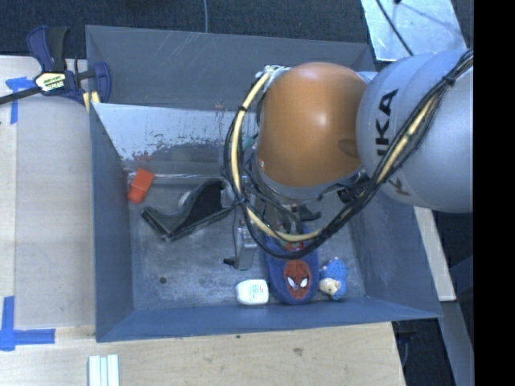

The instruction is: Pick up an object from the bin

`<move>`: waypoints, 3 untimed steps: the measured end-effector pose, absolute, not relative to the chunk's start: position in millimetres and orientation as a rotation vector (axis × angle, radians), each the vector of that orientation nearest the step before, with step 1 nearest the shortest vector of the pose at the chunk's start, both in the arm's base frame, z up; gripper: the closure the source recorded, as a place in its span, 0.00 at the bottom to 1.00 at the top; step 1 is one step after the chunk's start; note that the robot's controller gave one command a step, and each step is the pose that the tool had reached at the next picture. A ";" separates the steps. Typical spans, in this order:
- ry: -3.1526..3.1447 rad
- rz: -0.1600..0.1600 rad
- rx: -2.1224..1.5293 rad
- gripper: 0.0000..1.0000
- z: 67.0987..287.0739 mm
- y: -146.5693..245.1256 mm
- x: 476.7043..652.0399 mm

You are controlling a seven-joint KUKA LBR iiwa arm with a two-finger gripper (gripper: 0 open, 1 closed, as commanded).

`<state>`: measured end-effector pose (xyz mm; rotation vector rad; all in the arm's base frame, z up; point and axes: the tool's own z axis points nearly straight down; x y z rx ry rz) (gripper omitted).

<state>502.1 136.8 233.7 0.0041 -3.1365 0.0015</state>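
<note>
The arm (418,135) slants in over the blue-grey metal bin (113,240), its wrist capped by a smooth, glossy orange cover (310,123), domed like a ball. Yellow and black cables (241,147) loop around the cover's rim and hang in a tangle under it. The gripper (240,249) points down from beneath that dome toward the scuffed bin floor, a thin metal part of it showing just under the cables. Whether it is spread or closed cannot be told, as the wrist and cables hide it, and nothing can be seen held in it.

Five loose things lie on the floor, one of each kind. Just beside the gripper, toward the view's left, is a black plastic piece (189,209), matte, angular and bent, with a long thin leg. Further out on that same side is a small orange block (141,185), boxy, near the bin's back wall. Just below the gripper in the view, near the front wall, is a small white tub (253,291), rounded with a pale label. Next to it, under the wrist, is a blue oval Spider-Man toy (296,278) with a red masked face. Beyond that is a small figure (331,280) in blue and pale yellow, lumpy in shape.

The gripper hangs between the black piece and the white tub; which one it is over cannot be told.
</note>
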 end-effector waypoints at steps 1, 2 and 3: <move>-3.136 -0.002 0.117 0.00 166.3 208.5 512.4; -3.097 -0.001 0.545 0.00 67.9 193.8 567.3; -3.101 -0.003 0.546 1.00 70.8 195.0 568.5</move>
